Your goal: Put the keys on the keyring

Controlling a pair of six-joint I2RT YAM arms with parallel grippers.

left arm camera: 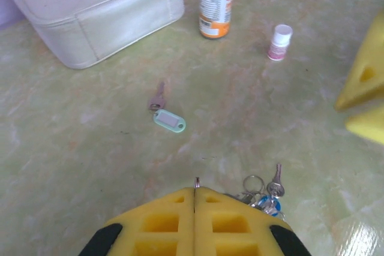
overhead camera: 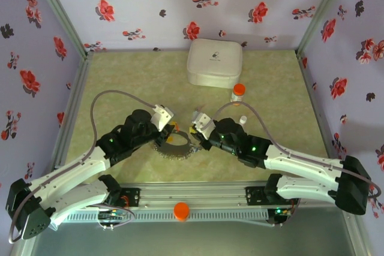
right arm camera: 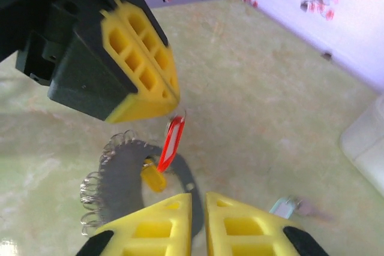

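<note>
The keyring [right arm camera: 117, 178] is a dark grey hoop with small silvery wire rings along its edge, lying on the table [overhead camera: 120, 82]. In the top view the keyring [overhead camera: 174, 146] sits between the two arms. My left gripper [right arm camera: 175, 104] is shut on the small wire loop of a red key tag [right arm camera: 171, 142], which hangs over the hoop. A yellow key tag [right arm camera: 153, 178] rests inside the hoop. My right gripper [right arm camera: 198, 203] stands just in front, slightly open with nothing between its fingers. A bunch of silvery keys with a blue tag [left arm camera: 265, 195] lies beside my left gripper [left arm camera: 195, 191].
A loose key with a mint-green tag [left arm camera: 168, 119] lies further out on the table. A white rounded box [overhead camera: 214, 62] stands at the back, with an orange-capped bottle [overhead camera: 238, 92] and a tiny white-capped bottle [left arm camera: 279, 41] near it. Flowered walls enclose the table.
</note>
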